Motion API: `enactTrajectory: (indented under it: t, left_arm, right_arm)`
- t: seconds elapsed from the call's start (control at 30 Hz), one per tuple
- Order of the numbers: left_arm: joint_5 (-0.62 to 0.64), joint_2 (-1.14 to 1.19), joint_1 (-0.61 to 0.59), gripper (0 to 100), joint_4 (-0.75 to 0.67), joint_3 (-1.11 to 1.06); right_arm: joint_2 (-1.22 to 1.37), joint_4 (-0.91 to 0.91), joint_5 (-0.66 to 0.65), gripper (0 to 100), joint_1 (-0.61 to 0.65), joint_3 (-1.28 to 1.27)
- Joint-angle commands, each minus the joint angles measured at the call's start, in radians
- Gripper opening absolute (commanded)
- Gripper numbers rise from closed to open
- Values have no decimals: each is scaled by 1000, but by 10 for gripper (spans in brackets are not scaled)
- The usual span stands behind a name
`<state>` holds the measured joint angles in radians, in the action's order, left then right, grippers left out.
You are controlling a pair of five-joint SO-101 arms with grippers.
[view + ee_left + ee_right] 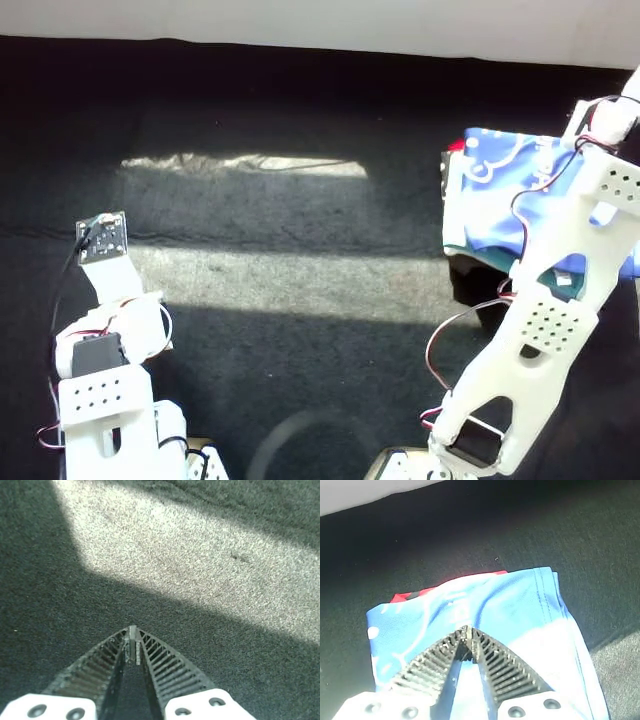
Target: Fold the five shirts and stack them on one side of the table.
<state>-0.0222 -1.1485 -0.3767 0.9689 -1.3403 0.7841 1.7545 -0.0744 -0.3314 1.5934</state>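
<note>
A stack of folded shirts sits at the table's right side, with a blue, white-patterned shirt [500,190] [510,605] on top. A red shirt's edge [445,583] [455,148] shows under it at the far side, and a dark teal one [480,257] at the near side. My right arm [550,320] stretches over the stack. My right gripper [467,631] is shut, its tips together well above the blue shirt; no fabric shows between them. My left gripper [132,635] is shut and empty above bare dark cloth at the table's near left.
A dark cloth [300,100] covers the table, crossed by two sunlit bands [290,280]. The left arm's white body [105,390] stands at the near left corner. A pale wall [320,20] runs behind the far edge.
</note>
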Motion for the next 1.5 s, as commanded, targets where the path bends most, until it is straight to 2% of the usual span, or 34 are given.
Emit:
enactTrajectory:
  t: [0.0,0.23,0.4,0.63,0.9,1.0,1.2,1.33,1.47]
  left_arm:
    - [-5,-12,-10,9,-6,7]
    - [-5,-12,-10,9,-11,7]
    - [-5,-12,-10,9,-12,7]
    - [-5,-12,-10,9,-8,7]
    - [-5,-12,-10,9,-11,7]
    - [-5,-12,-10,9,-8,7]
    - [-5,-13,-10,9,-6,8]
    - [-5,-13,-10,9,0,36]
    - [-5,-13,-7,9,130,145]
  right_arm:
    - [-151,13,-29,6,28,-124]
    - [-446,5,-26,6,127,-714]
    - [-552,-62,-26,6,185,-995]
    - [-693,-268,-25,6,196,-1379]
    - [-834,-630,-26,6,219,-1836]
    - [-849,-688,-25,6,217,-1908]
    - [-1023,-688,-26,6,188,-1802]
    - [-1179,-615,-29,6,193,-1753]
    - [-1330,-509,-31,6,222,-1756]
